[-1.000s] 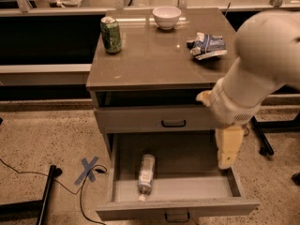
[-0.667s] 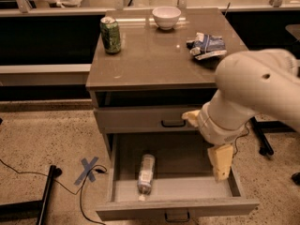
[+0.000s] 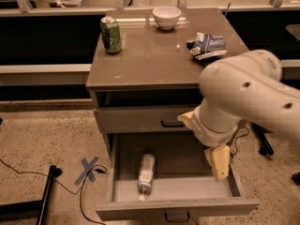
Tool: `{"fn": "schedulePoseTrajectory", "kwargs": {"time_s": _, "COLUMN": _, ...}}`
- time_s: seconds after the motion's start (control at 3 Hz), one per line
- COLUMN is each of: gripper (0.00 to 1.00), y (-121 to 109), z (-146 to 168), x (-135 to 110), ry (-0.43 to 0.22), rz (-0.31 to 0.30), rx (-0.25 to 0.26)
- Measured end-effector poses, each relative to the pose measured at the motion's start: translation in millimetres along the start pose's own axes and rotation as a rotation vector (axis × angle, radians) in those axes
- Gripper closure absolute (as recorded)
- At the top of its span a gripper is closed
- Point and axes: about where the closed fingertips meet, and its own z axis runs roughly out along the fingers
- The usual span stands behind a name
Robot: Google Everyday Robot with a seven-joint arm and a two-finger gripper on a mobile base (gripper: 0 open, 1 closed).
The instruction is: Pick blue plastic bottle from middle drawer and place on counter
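Camera view: the tool has dipped lower into the right side of the middle drawer, carrying nothing; how far it is open cannot be told. The blue plastic bottle lies untouched, well apart.

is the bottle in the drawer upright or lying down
Lying down: the blue plastic bottle rests on its side on the middle drawer floor, cap toward the front. The gripper hangs over the drawer, apart from it.

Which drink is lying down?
The bottle in the drawer; the green can stands upright on the counter. The claw hangs over the drawer, touching neither.
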Motion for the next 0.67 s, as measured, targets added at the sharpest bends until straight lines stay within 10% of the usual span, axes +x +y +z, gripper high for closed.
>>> {"fn": "schedulePoseTrajectory", "kwargs": {"time_s": 0.67, "gripper": 0.0, "y": -17.6, "z": 33.8, "x": 20.7, "ry": 0.197, "rz": -0.174, "rx": 0.054}}
